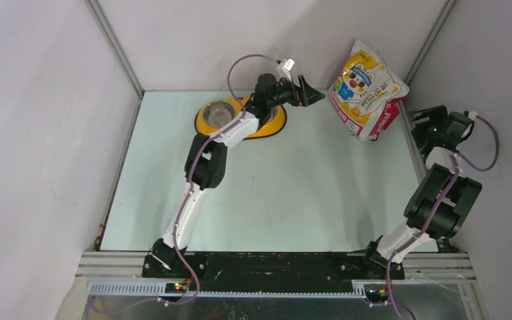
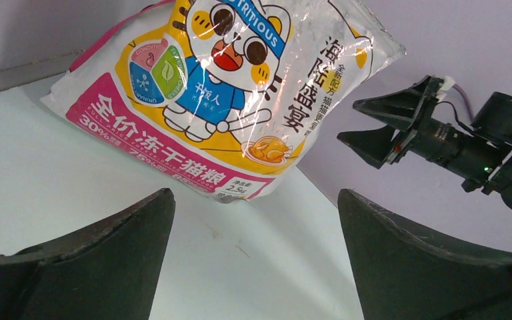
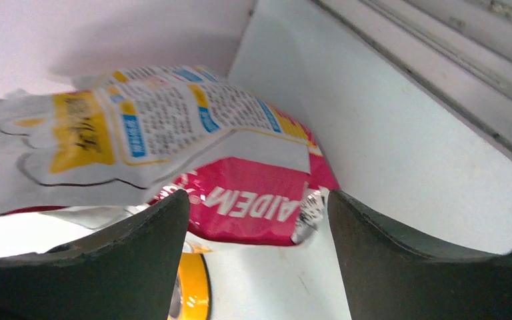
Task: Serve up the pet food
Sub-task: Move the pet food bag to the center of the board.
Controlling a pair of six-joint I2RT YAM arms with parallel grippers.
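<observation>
The pet food bag, glossy yellow, white and pink with a cartoon cat, leans tilted in the back right corner. The pet food itself is hidden inside it. My left gripper hangs just left of the bag, open, with only bare table between its fingers and the bag's printed front ahead of it. My right gripper sits just right of the bag, open with nothing between its fingers; the bag's pink bottom edge lies just beyond the tips. In the left wrist view the right gripper shows with its jaws apart.
The yellow double-bowl feeder with a steel bowl lies at the back, partly under the left arm, and its rim shows in the right wrist view. White walls and metal frame rails close in the table.
</observation>
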